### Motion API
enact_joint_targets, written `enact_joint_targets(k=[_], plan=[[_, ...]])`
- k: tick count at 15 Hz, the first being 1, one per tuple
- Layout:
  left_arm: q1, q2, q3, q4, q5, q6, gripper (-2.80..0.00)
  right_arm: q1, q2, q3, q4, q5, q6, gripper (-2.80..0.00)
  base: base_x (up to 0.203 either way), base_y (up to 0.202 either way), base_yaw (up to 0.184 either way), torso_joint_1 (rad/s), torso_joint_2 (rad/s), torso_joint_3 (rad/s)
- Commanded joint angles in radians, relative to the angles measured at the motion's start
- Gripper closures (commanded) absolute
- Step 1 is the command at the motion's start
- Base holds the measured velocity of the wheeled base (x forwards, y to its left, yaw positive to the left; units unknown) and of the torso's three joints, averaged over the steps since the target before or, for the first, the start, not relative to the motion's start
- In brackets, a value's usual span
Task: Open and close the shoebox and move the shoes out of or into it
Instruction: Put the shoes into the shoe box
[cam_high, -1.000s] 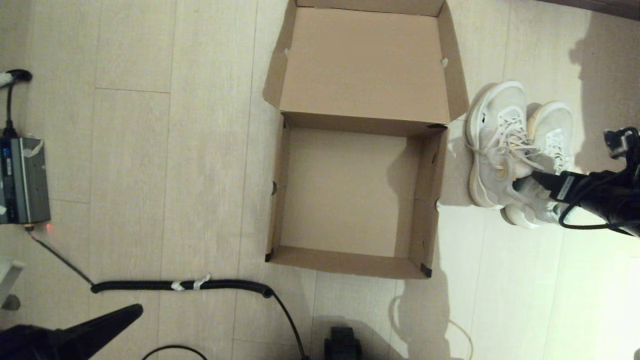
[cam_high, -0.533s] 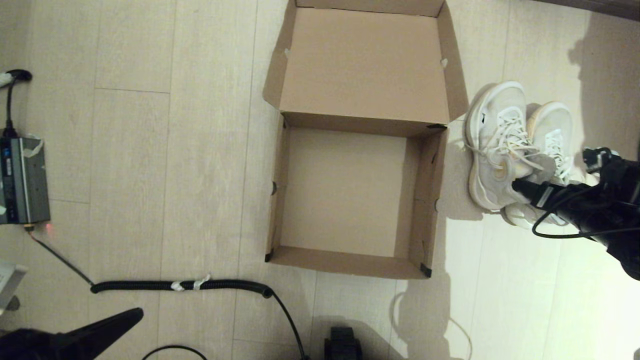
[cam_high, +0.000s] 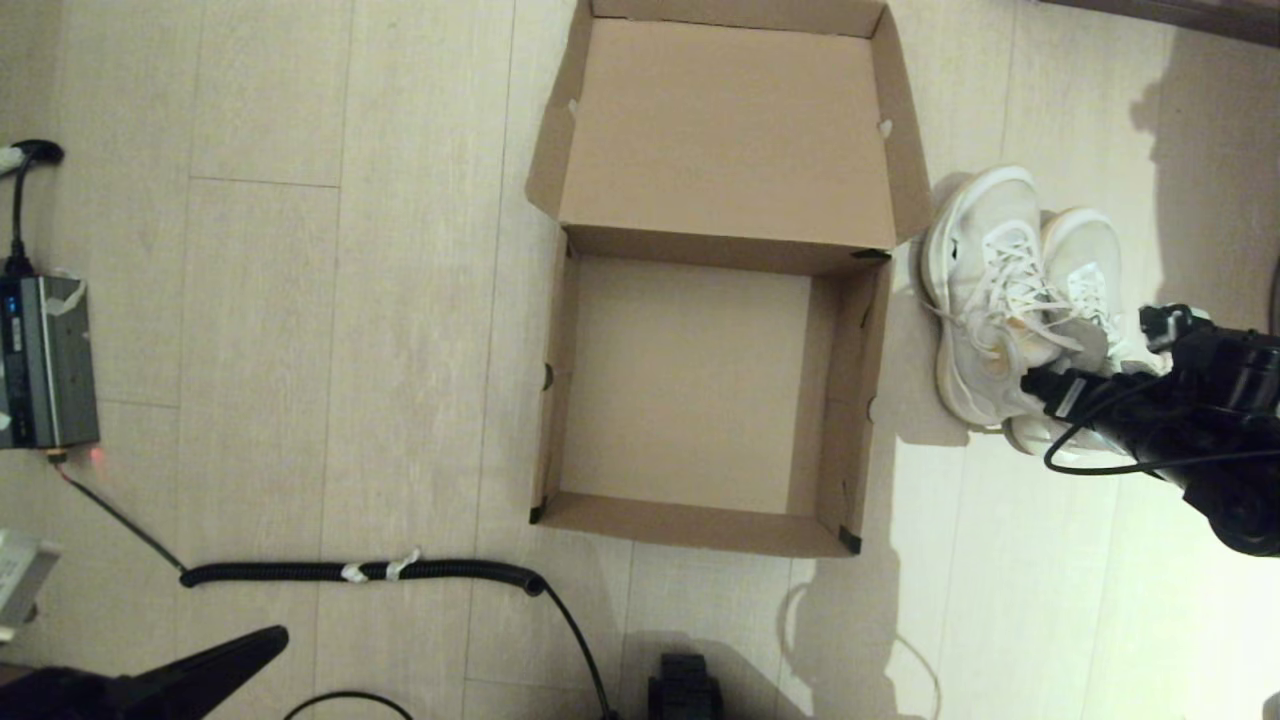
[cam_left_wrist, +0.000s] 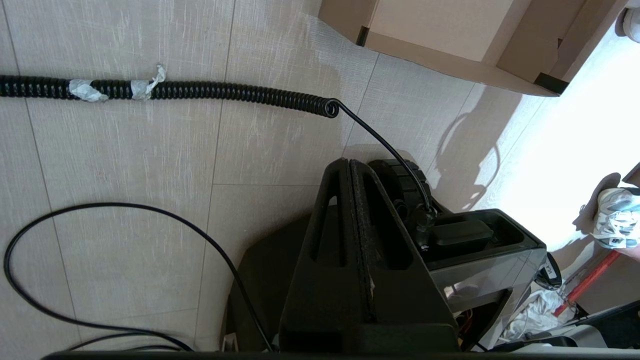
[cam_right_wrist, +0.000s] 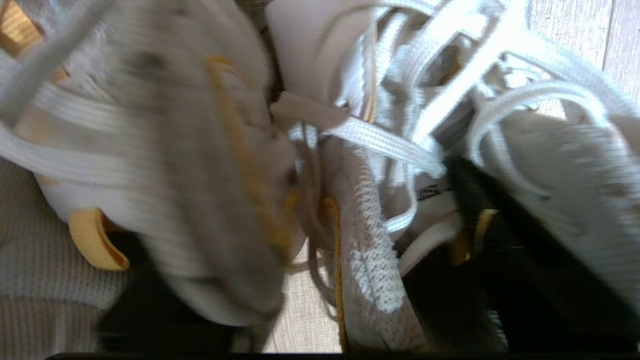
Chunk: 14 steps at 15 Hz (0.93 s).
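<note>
The shoebox (cam_high: 700, 390) is sitting open on the floor (cam_high: 300, 300), its lid folded flat away from the robot and its inside bare. The shoes (cam_high: 1010, 300) are standing side by side on the floor just beside the box's right wall, toes pointing away from the robot.

The right pincer (cam_high: 1040, 383) is reaching in at the heel end of the pair, its dark tip lying at the collar openings where the two shoes meet. In the right wrist view the laces and mesh collars are crowding the lens, and dark finger parts are showing between the inner walls of the shoes, so it looks to be closing on both collars together; the shoes are blurring the view, but the fingers are still spread wide and not yet pinching. The left pincer (cam_left_wrist: 357, 250) is hanging parked low at the robot's left, its fingers pressed together on nothing, above a coiled cable (cam_high: 360, 571).

Judging from this, the shoes are about to be carried over into the box. The risks lie in the grip: if it is catching only one collar or mostly soft mesh, one shoe may be slipping free in the lift. Loose laces could be snagging on the fingers. The box's right wall is standing right in the path, so a low carry could be knocking soles against it and shoving the light box sideways.
</note>
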<state>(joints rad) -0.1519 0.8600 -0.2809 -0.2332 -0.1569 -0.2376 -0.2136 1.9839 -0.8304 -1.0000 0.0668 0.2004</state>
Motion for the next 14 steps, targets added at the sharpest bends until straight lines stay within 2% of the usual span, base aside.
enact_joint_targets(k=[1,7,11,14], plan=[[0.0,0.004,-0.003,-0.002,-0.001,-0.002,0.0,0.0,0.03,-0.021,-0.006,-0.002,-0.001,0.0,0.0,0.0,0.0,0.0,0.0,0.0],[0.0,0.001,-0.011,-0.002,-0.001,0.0,0.0,0.014,0.021,-0.025,0.001,-0.005,-0.007,0.0,0.0,0.0,0.0,0.0,0.0,0.0],[0.0,-0.016,-0.011,-0.002,0.005,0.0,0.0,0.013,-0.083,-0.022,0.107,-0.007,-0.007,0.0,0.0,0.0,0.0,0.0,0.0,0.0],[0.0,-0.036,-0.011,0.003,0.007,0.0,0.0,0.013,-0.116,-0.026,0.128,-0.007,-0.009,0.0,0.0,0.0,0.0,0.0,0.0,0.0]])
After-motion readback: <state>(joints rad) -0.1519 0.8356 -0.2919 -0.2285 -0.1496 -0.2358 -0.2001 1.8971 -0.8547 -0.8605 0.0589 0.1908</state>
